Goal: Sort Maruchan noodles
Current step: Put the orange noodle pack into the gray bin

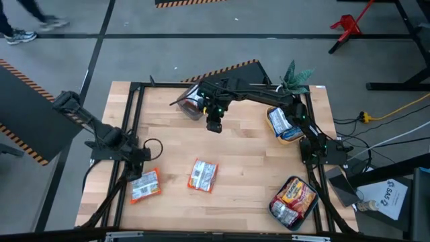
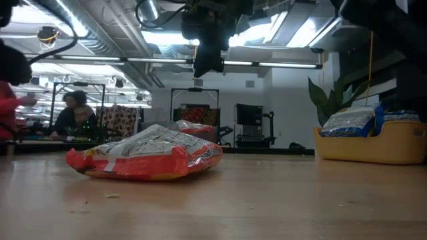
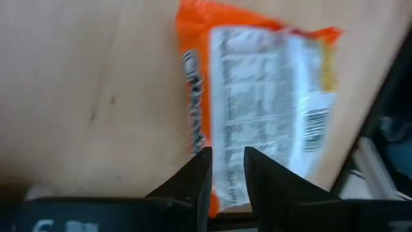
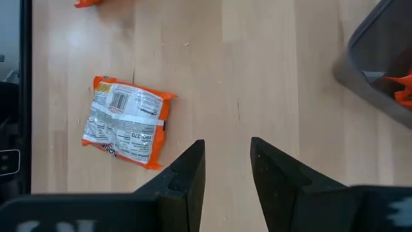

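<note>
- Overhead, my right end effector (image 1: pixel 213 126) hangs above the far middle of the worktop (image 1: pixel 248 161), fingers parted and grasping nothing.
- Just beside it sits a grey container (image 1: pixel 193 104) with something orange inside.
- My left end effector (image 3: pixel 226 169), fingers slightly apart, is over an orange packet (image 1: pixel 144 185) near the left edge; I cannot tell if it touches.
- Another orange packet (image 1: pixel 202 175) lies mid-worktop.
- A yellow container (image 1: pixel 285 126) holds blue-white packets; a teal container (image 1: pixel 294 201) holds red-orange ones.
</note>
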You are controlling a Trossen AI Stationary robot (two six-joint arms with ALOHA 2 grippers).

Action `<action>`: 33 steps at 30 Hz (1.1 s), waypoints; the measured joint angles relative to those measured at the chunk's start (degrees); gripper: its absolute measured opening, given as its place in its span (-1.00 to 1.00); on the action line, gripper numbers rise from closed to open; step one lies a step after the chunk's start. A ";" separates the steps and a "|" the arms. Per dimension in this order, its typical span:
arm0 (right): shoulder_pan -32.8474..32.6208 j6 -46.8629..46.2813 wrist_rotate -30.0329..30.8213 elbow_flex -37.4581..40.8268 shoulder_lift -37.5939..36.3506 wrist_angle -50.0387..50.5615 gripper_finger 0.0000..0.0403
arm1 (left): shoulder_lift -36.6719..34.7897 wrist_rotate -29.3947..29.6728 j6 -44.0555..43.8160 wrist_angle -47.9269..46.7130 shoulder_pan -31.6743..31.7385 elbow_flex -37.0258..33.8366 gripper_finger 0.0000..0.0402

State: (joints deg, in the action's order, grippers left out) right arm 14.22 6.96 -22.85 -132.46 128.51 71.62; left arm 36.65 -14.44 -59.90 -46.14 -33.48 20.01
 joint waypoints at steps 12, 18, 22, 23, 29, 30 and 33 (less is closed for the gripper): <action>0.00 0.59 -0.27 0.00 0.00 -0.13 -0.44 | 7.89 -5.72 -26.75 12.89 -14.91 0.02 -0.72; 0.00 0.80 -0.29 0.00 0.00 -0.05 -0.44 | 14.02 -5.10 -36.95 15.19 -23.45 0.05 -0.98; 0.00 0.83 -0.77 0.00 0.00 0.16 -0.44 | 17.58 -0.72 -39.57 16.48 -25.13 0.15 -0.98; 0.00 0.83 -0.79 0.00 0.00 0.40 -0.44 | 18.24 0.75 -40.56 17.01 -25.10 0.10 -0.99; 0.04 0.54 -0.77 0.00 0.00 3.23 -0.44 | 24.52 11.55 -46.49 20.30 -22.73 0.02 -0.99; 0.04 0.26 -0.78 0.00 0.00 3.63 -0.44 | 25.89 12.80 -46.50 21.41 -22.01 0.07 -1.00; 0.04 -1.19 -1.05 0.03 -0.10 4.10 -0.44 | 29.82 17.94 -46.52 26.08 -18.56 0.27 -1.00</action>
State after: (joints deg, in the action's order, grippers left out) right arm 14.26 5.77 -23.90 -132.43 128.41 75.72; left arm 66.47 3.51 -106.41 -20.06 -52.03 20.28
